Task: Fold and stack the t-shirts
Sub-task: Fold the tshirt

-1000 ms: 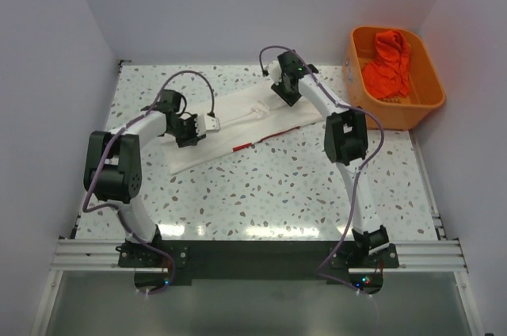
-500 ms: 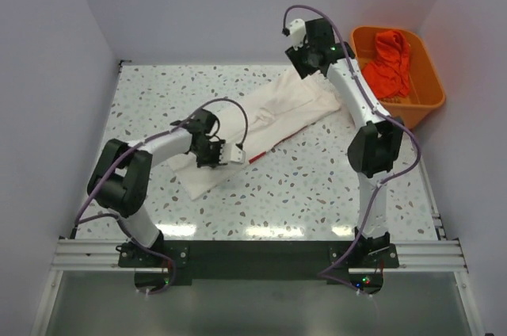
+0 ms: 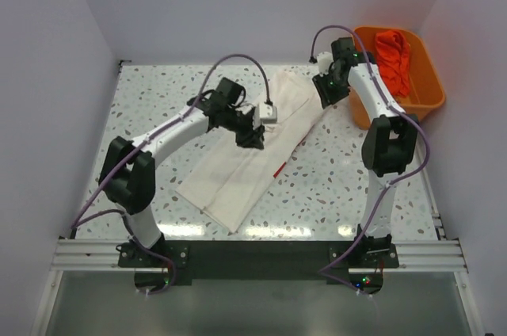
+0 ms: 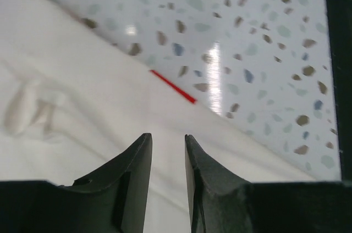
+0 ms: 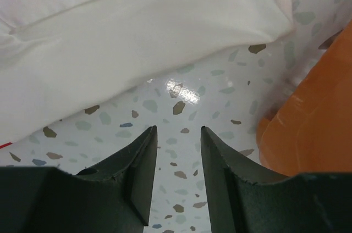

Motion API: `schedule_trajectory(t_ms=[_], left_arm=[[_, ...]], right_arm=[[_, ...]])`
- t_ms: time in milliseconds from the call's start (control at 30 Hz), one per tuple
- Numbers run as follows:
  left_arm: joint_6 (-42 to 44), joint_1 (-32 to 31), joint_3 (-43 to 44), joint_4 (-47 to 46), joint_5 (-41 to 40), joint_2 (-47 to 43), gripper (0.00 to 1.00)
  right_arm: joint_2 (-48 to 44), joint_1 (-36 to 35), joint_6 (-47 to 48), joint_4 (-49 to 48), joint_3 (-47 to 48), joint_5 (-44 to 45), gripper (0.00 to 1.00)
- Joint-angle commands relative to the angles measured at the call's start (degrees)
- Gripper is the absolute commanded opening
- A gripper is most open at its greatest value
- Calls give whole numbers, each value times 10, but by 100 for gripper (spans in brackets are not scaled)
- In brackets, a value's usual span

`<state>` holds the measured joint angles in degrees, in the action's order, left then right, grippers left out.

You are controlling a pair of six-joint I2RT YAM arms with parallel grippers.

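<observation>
A white t-shirt (image 3: pixel 261 146) lies flattened in a long diagonal strip, from the back right to the front middle of the table. A thin red edge (image 3: pixel 279 169) shows at its right side. My left gripper (image 3: pixel 255 136) hovers over the shirt's middle. In the left wrist view my left gripper (image 4: pixel 168 137) is open and empty, with white cloth (image 4: pixel 82 95) under it and the red edge (image 4: pixel 173 86) ahead. My right gripper (image 3: pixel 325 97) is at the shirt's back right corner. In the right wrist view my right gripper (image 5: pixel 179 128) is open over bare table, just off the shirt (image 5: pixel 137 35).
An orange plastic tub (image 3: pixel 428 102) stands at the back right with a crumpled orange-red cloth (image 3: pixel 392 59) in it. Its wall (image 5: pixel 313 117) is close to the right of my right gripper. Walls enclose the speckled table (image 3: pixel 158 98) on three sides.
The shirt has swung from lying across the back to a long diagonal reaching the front. My left gripper moved right and up over its middle. My right gripper rose beside the tub.
</observation>
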<state>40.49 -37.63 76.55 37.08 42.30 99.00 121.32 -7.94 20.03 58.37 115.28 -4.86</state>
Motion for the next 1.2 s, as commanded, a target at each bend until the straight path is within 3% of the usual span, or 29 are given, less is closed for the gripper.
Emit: schedule_trajectory(t_ms=[0,167,333,533,767,967,1167], left_arm=[[-134,111,80,-81,38,65,36],[-219,162,241,-75,-22,206,36],[-241,187,255,-106,-76,245,36],[-279,221,190,-124,-93,233,36],[-325,272,32,-162,-74,145,36],[-322,302,-69,-194,-61,38,37],[-328,304,-105,-185,-65,-9,38]], right_arm=[[-10,-5,-25,7,2,-37,39],[64,-6,-46,-11,33,-34,30],[141,-9,-54,-18,104,-10,27],[210,-40,6,-45,137,58,26],[265,-102,84,-112,187,127,26],[300,-149,131,-216,227,139,28],[328,-164,169,-418,250,150,38]])
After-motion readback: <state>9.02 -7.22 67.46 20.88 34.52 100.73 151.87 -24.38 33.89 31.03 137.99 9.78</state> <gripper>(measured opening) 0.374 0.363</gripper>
